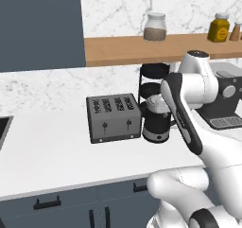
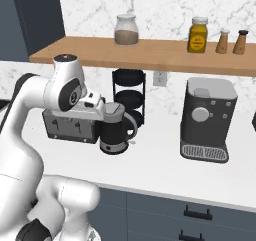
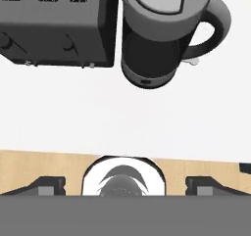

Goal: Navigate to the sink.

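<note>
The base faces the toaster point(image 1: 114, 118) and kettle point(image 1: 156, 118) – the sink point(image 1: 4, 127) lies far left; drive left next. Gripper point(image 3: 125, 185) spread, empty.

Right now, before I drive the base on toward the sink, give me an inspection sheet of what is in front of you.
Surface: white counter, dark drawer fronts below.
Job's things: sink, just a dark edge at the far left of the left base view; faucet and basins out of frame.
Clutter: toaster beside kettle; black tiered rack behind the kettle; coffee machine to the right.
Grippers: gripper open, empty, above the counter in front of the kettle.
Cables: nothing seen; wall outlet unused.
Surroundings: wooden shelf with glass jar, yellow jar, two shakers; marble wall.
</note>
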